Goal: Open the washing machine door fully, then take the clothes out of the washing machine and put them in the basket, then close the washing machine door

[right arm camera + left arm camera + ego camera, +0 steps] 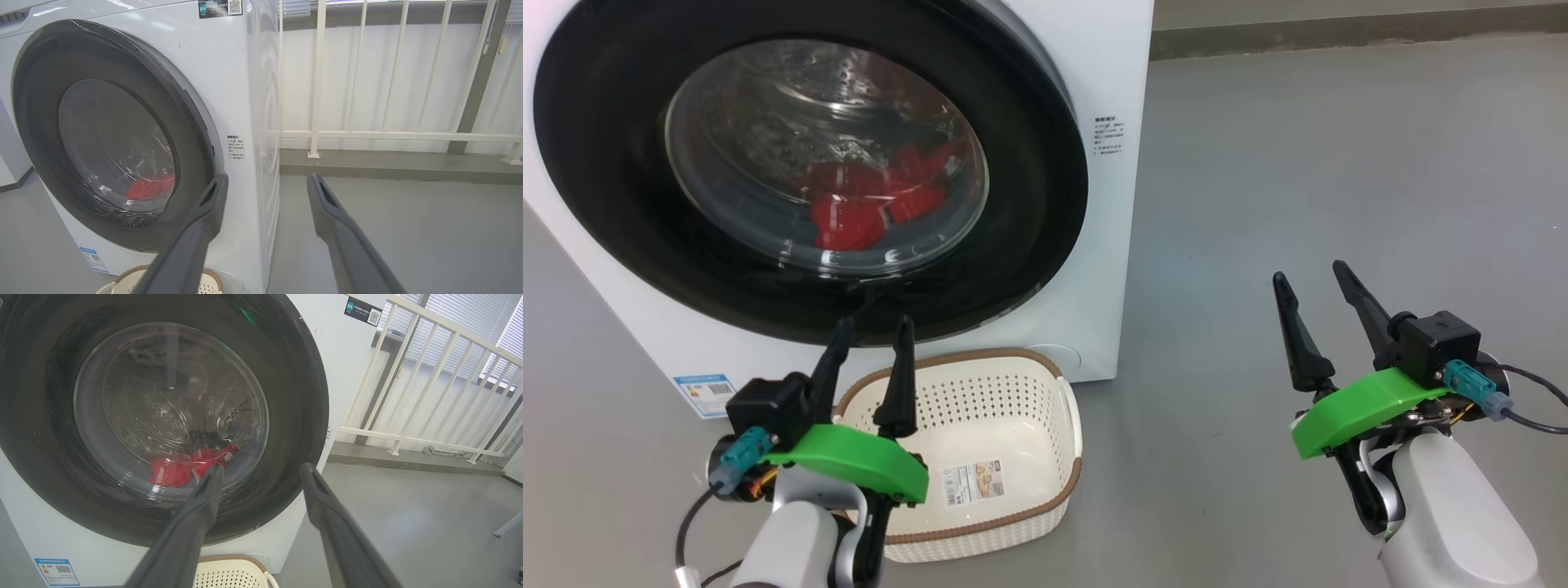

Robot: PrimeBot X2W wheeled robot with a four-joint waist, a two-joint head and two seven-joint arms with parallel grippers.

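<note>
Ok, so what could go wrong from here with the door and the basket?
The door looks shut; its glossy black rim may let a grip slip. The left gripper hovers by the rim's bottom, above the basket, so the swinging door could strike that gripper. The red clothes lie low in the drum; some might drop beside the basket.

Pale forearms (1454,506), green brackets (1356,408), black camera blocks (1437,343), teal plugs (1470,382), end effectors (875,319) (1308,272) with dark fingers (1298,335)

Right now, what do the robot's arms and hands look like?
The left hand and right hand match: two long, tapered dark fingers on a bright green plastic bracket, a black box with a teal connector and dark cable beside it, all on a smooth pale grey-white forearm.
</note>
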